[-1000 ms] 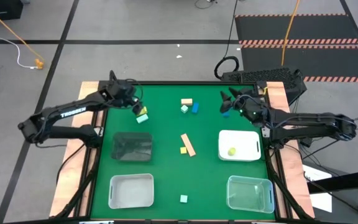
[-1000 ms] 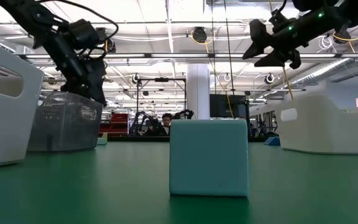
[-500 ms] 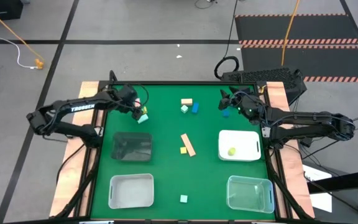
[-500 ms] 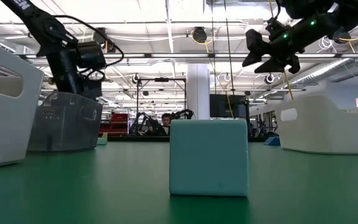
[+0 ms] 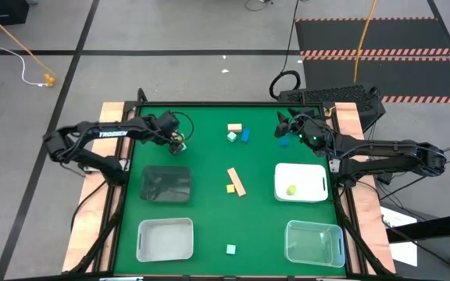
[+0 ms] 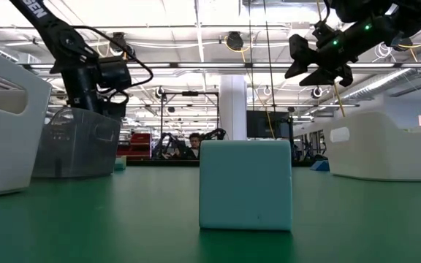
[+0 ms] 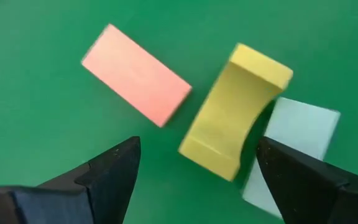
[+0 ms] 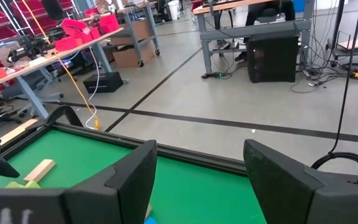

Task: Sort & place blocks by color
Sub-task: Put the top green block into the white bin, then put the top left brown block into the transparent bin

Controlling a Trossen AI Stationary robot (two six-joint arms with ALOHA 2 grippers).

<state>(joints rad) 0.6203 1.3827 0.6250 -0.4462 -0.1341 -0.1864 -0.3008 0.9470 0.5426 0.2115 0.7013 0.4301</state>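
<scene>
Lowered since a second ago, our left gripper (image 7: 194, 171) now hangs wide open and empty right over the far-left cluster.
Between its fingers lies a yellow arch block (image 7: 235, 112), long axis slanting across the gap, touching a mint block (image 7: 297, 143); one salmon block (image 7: 135, 74) sits apart. Our right gripper (image 5: 286, 129) waits half open, possibly over a blue block, seemingly empty.

From above, I can read white lettering, "TROSSEN", along the left arm (image 5: 108, 133). The right arm (image 5: 389, 147) shows no such lettering that I can see. Nothing else legible on my feeds: no labels on the bins, blocks or surface.
</scene>
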